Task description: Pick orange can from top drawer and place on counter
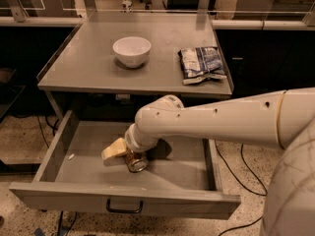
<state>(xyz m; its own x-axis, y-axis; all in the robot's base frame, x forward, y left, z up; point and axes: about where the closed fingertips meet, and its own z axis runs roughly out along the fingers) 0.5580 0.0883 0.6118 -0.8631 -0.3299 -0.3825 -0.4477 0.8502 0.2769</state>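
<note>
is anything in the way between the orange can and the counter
Nothing visible. The end effector is at the orange can in the top drawer; the counter has bare room between the bowl and snack bag.
</note>
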